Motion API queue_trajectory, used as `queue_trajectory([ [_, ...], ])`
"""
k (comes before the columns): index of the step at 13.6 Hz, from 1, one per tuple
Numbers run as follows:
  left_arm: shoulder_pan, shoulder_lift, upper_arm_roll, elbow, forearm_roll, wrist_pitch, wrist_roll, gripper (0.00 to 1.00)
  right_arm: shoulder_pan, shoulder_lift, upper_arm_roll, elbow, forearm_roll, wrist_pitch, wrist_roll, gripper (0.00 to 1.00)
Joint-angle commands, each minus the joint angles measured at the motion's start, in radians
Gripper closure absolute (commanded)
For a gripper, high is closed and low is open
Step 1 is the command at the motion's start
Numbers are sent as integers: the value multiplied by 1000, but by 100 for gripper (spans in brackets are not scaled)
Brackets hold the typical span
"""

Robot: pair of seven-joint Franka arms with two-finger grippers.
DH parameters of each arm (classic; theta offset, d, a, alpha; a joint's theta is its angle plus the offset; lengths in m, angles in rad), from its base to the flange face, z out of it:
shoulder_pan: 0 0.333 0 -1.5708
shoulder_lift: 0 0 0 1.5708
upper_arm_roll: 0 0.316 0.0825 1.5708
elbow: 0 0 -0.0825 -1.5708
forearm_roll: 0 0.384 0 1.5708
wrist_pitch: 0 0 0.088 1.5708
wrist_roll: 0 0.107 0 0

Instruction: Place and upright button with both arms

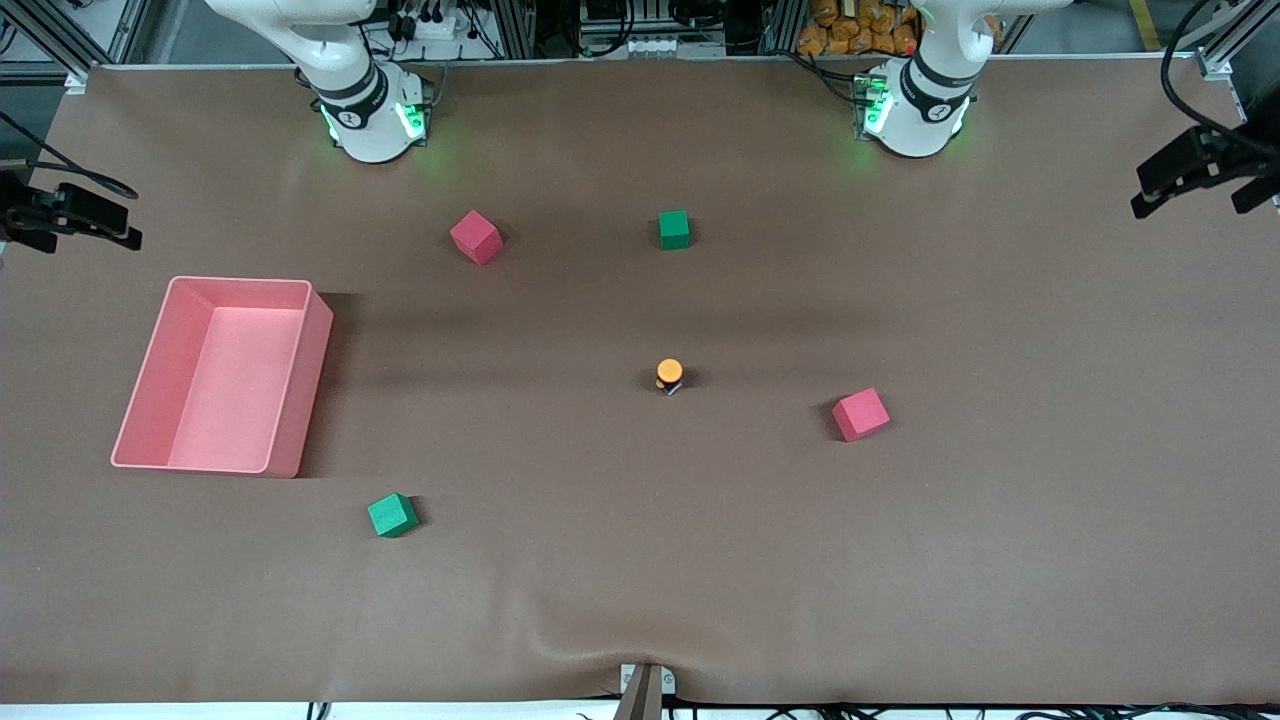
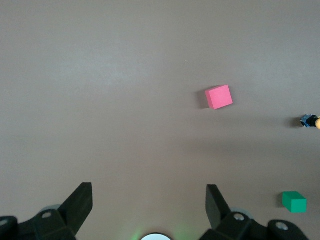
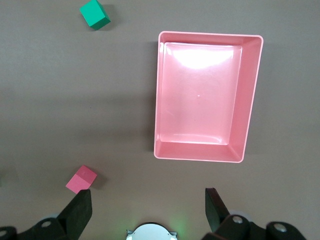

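We judge the task all but done: the button (image 1: 669, 375) stands upright mid-desk (image 1: 1000, 550), while our left claw (image 2: 148, 200) and right claw (image 3: 148, 202) hang spread and empty, high above their own ends, so we need only verify it.

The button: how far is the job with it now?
The button already appears to stand upright on the table, orange cap up, between the cubes. Nothing is in hand: the left hand and right hand are open and high above the table. Whether anything is left, I cannot tell.
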Motion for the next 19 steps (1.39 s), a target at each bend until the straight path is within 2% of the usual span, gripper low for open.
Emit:
queue_trajectory([
  [1,-11,3,16,29,-11,-8,13,0,-5,-2,5,0,-10,0,-12,0],
  [19,0,19,16,18,-13,-8,19,0,-8,-2,5,2,-10,1,-12,0],
])
